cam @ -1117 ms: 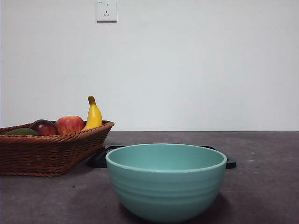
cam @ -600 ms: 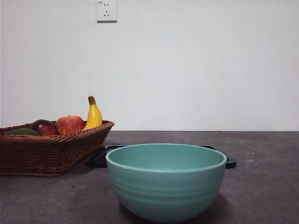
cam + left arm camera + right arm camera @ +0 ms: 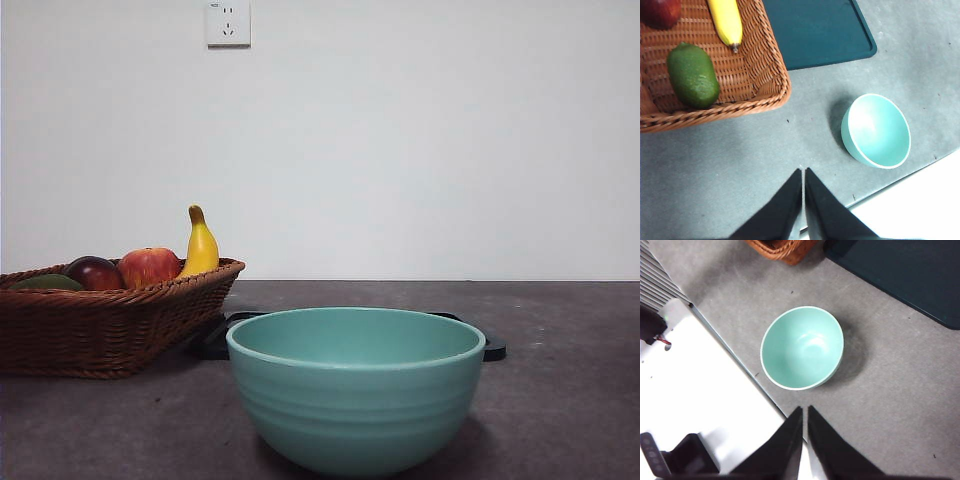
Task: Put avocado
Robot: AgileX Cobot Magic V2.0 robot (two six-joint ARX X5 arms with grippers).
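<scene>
Avocado (image 3: 692, 75) in the wicker basket (image 3: 760, 65), well apart from the left gripper (image 3: 803, 172), jaws pressed together, empty.

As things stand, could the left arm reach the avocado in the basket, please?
Probably yes: the avocado lies uncovered in the wicker basket, apart from the banana, with nothing above it. The left gripper is shut, so its fingers must open first.

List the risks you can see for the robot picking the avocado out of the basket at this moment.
1. The avocado lies near the basket wall, so a jaw may catch the wicker.
2. The banana and a dark red fruit lie close by; a loose approach could knock them or grab the wrong one.
3. The left gripper and the right gripper are both shut and away from the basket, and must open first.
</scene>
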